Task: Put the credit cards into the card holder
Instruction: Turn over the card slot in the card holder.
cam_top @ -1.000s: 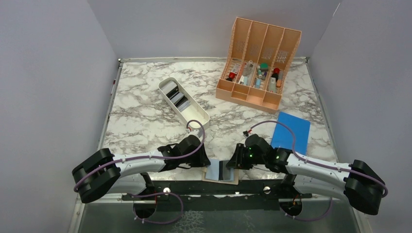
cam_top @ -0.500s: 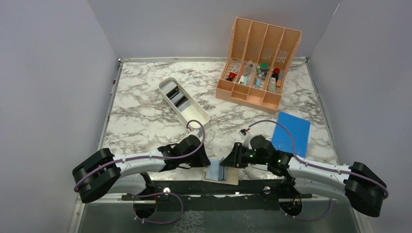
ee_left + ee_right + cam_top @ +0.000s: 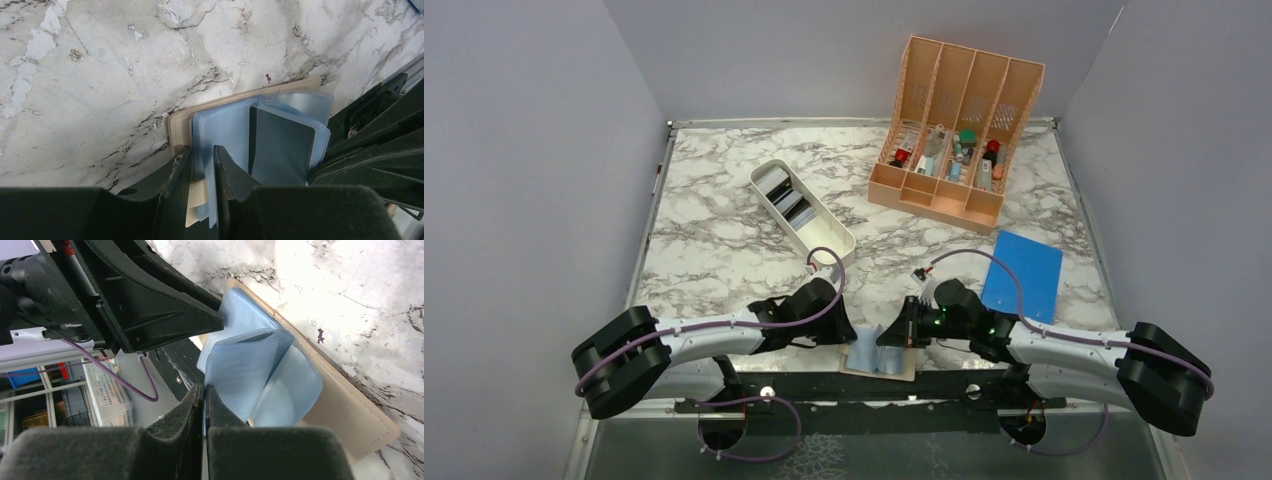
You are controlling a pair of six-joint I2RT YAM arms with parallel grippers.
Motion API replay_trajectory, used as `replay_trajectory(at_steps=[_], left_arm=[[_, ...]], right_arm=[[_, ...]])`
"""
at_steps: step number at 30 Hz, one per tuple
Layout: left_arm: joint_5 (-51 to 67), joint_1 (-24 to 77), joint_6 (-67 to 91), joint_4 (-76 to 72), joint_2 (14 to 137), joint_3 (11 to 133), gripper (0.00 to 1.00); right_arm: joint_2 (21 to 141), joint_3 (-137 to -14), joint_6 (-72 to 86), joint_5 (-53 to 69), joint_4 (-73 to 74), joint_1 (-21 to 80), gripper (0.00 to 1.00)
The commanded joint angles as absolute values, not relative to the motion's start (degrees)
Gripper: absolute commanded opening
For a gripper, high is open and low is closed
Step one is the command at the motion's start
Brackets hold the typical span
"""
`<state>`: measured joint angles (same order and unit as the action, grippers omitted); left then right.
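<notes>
Opening step, bottom centre: my left pincer (image 3: 202, 156) clamps the edge of the tan folding card holder (image 3: 177, 126), my right pincer (image 3: 204, 390) pinches its blue-grey plastic pocket leaf (image 3: 240, 372); next, I'd peel it wide.

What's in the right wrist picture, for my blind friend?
The right gripper pinches a pale blue pocket of the open card holder. Its tan cover lies on the marble table; the left gripper holds another pocket.
</notes>
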<state>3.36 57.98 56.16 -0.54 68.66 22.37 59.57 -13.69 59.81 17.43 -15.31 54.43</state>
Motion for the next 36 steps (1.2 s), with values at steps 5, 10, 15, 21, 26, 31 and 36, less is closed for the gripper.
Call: replay_trajectory(at_steps=[5,10,15,21,26,31,36], left_arm=[[2.65,58.01,56.1,1.33,66.27,24.4,0.27],[2.09,58.01,57.22,0.24,61.17,24.48,0.33],[5.72,57.94,59.99,-8.66,58.97,20.77,0.38],[9.89,57.95,61.12,-16.5,60.83,18.14,0.44],[10.72,58.01,61.22,-17.49,62.11,18.27,0.46],[10.39,57.98,61.27,-17.49,62.07,17.93,0.46],[9.81,57.97,60.77,-16.17,62.29,18.29,0.46]], right_arm=[[60.04,-12.31,58.92,17.21,-19.16,54.78,0.03],[61.98,-11.57,58.68,17.75,-23.1,54.76,0.01],[61.82,-8.54,59.94,18.85,-29.84,54.74,0.06],[62.08,-6.18,60.47,19.67,-36.59,54.76,0.12],[64.19,-5.88,60.38,20.44,-39.04,54.76,0.18],[66.39,-5.1,60.83,20.82,-41.83,54.76,0.12],[67.91,-5.48,60.38,21.78,-43.15,54.81,0.09]])
